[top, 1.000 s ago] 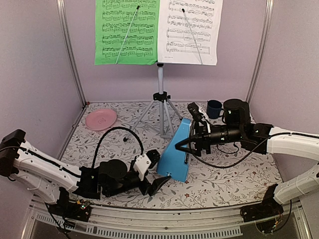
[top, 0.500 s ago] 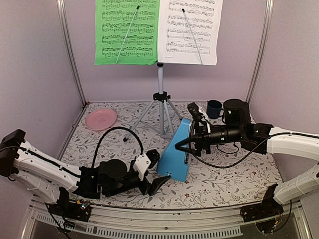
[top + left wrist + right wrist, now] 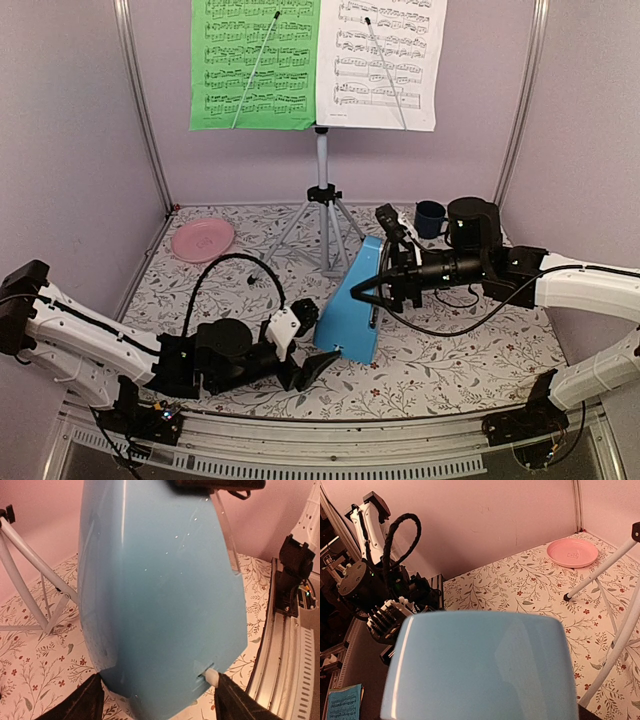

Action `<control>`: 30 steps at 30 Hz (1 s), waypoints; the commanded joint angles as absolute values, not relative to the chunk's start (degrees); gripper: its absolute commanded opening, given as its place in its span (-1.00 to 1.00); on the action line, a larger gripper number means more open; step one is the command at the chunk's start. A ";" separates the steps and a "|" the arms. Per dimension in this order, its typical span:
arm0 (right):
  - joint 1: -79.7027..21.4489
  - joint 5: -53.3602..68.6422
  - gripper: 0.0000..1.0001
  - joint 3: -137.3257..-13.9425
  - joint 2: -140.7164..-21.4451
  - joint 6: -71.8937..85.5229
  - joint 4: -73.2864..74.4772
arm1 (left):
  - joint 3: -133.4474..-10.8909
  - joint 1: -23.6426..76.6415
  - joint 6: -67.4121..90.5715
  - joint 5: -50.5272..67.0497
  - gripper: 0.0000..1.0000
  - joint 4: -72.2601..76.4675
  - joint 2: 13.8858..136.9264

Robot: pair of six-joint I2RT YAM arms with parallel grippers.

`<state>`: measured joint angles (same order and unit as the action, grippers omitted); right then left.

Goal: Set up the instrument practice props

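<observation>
My right end effector (image 3: 372, 287) is clamped on the upper part of the light-blue metronome (image 3: 350, 312), which appears against the middle of the floral-patterned surface (image 3: 450, 360), just in front of the music stand's tripod legs. From above, its body looks tilted, with the narrow top towards the back wall and the broad base towards me. I cannot tell whether the base lies flat on the surface.

My left end effector (image 3: 316, 345) is low at the near end of the metronome, its fingers (image 3: 80, 702) spread apart on either side of the base. I cannot tell whether they touch the plastic.

In my left wrist view the metronome is a smooth, glossy pyramid that widens downward, with a small white tab at one lower corner. In my right wrist view the blue shell fills the lower part of the picture.

Behind it the music stand (image 3: 322, 160) is upright on its silver tripod. It carries a green sheet-music page (image 3: 255, 65) on the left and a white sheet-music page (image 3: 380, 60) on the right, each with a thin wire arm across it.

A pink plate (image 3: 202, 240) lies near the back left corner. A dark blue mug (image 3: 430, 218) stands at the back right.
</observation>
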<state>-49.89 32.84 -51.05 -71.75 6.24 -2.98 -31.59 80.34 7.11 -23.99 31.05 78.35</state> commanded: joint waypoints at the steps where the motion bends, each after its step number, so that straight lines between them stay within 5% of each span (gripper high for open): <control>1: -50.36 33.05 -0.59 -54.55 -71.19 6.16 -8.09 | -30.59 79.58 7.16 -22.38 0.49 32.33 77.32; 30: -50.41 34.27 -0.60 -54.95 -71.48 6.33 -8.35 | -29.89 79.19 7.03 -20.69 0.50 32.48 76.76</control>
